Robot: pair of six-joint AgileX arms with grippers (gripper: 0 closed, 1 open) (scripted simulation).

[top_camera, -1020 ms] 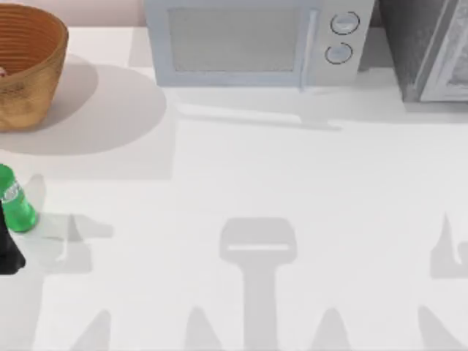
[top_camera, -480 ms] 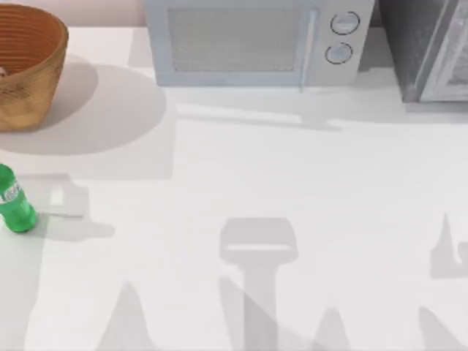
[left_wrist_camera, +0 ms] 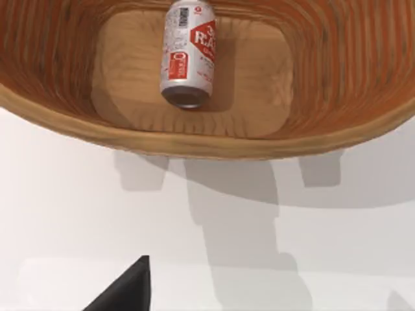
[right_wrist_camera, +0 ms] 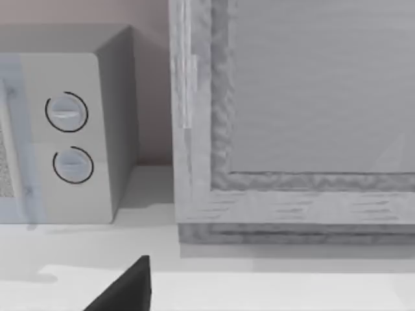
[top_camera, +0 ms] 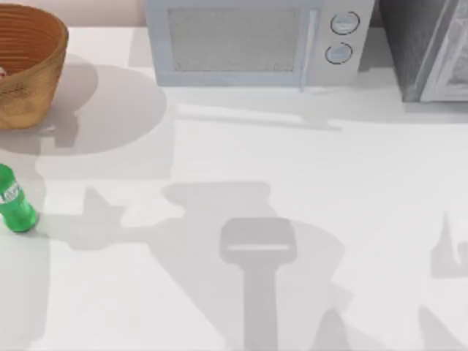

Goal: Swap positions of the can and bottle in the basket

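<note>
Small white can with red markings (left_wrist_camera: 188,55) lies on its side in orange-brown woven wicker basket (left_wrist_camera: 363,61), ahead of left end effector (left_wrist_camera: 126,290), whose open-or-closed state I cannot tell; left arm nearer.

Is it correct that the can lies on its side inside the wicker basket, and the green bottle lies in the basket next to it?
Not fully. The can does lie on its side inside the wicker basket, as the left wrist view shows. The green bottle, however, is outside the basket: the top view shows it on the white table, at the left edge, nearer the camera than the basket.
</note>
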